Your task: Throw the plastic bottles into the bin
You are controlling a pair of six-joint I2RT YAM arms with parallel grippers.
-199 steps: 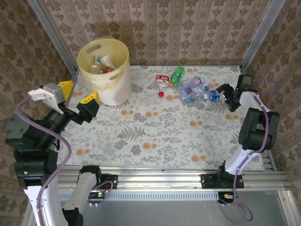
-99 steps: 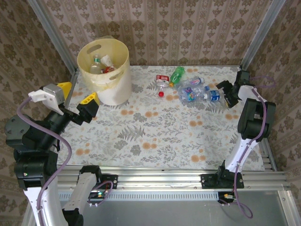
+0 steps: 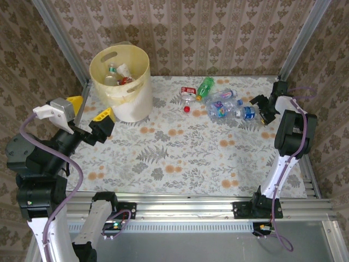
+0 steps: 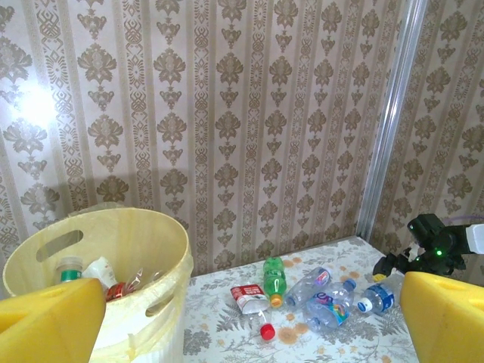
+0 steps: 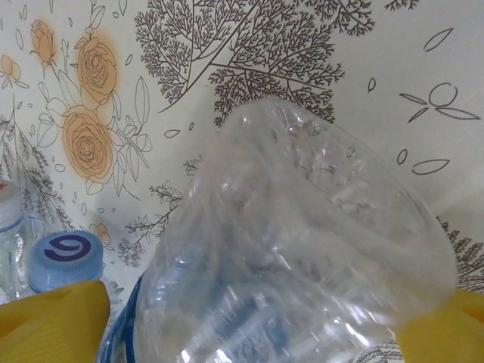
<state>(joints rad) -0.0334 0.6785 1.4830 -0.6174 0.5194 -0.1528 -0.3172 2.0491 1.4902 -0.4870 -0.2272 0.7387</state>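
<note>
So, floral tablecloth (image 3: 180, 158): spread flat over the whole work area, mostly bare in the near half.
pale yellow bin (image 3: 136, 101): standing upright at the far left corner, mouth up to take drops from above; already holding a few bottles (image 3: 117, 73).
left gripper (image 3: 90, 109): hovering on the near side of the bin, well apart from the pile; opened wide, holding nothing; probably parked out of the way.
right gripper (image 3: 259, 109): lowered to the cloth at the far right, at the pile's right end; opened wide, one yellow pad (image 5: 53, 321) on each side of a bottle's base; no squeeze visible, so judged not gripped yet.
loose bottle pile (image 3: 221, 101): lying on sides at far centre-right, touching or overlapping, well apart from the bin.
clear blue-label bottle (image 3: 244, 112): rightmost of the pile, base toward the right gripper, hence the likely first pick; thin crinkled wall, likely to buckle or slip under a pinch.
green bottle (image 3: 205, 85): lying at the pile's far left edge, just beside the red-label bottle (image 3: 188, 91).
blue cap (image 5: 64, 257): on a neighbouring bottle, just beside one pad; risk of a nudge on closing.
step: closing on the bottle.
</note>
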